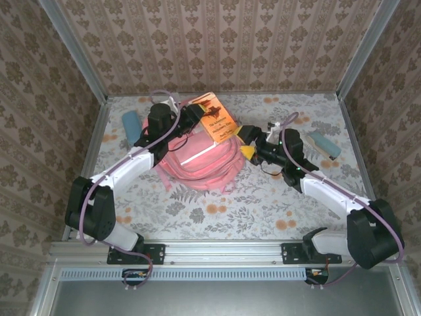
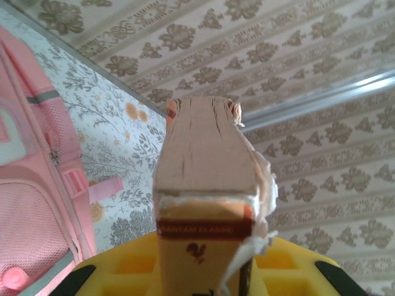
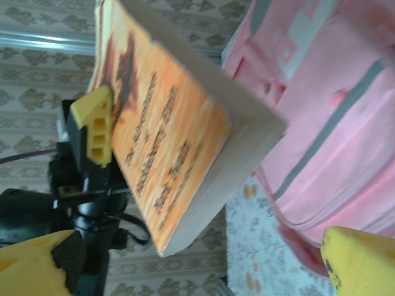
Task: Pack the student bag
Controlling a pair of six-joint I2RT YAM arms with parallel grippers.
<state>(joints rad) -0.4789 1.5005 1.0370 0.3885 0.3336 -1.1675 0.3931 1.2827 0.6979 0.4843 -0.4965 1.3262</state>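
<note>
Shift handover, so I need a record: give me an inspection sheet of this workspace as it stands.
Surface: floral-patterned table, flat.
Job's things: pink student bag lies mid-table; orange book is held at its far end.
Clutter: one pale blue item left of the bag, another blue item to the right.
Grippers: left gripper shut on the book; right gripper open beside it, holding nothing.
Cables: purple cable runs along each arm.
Surroundings: patterned wallpaper walls, aluminium frame.
</note>
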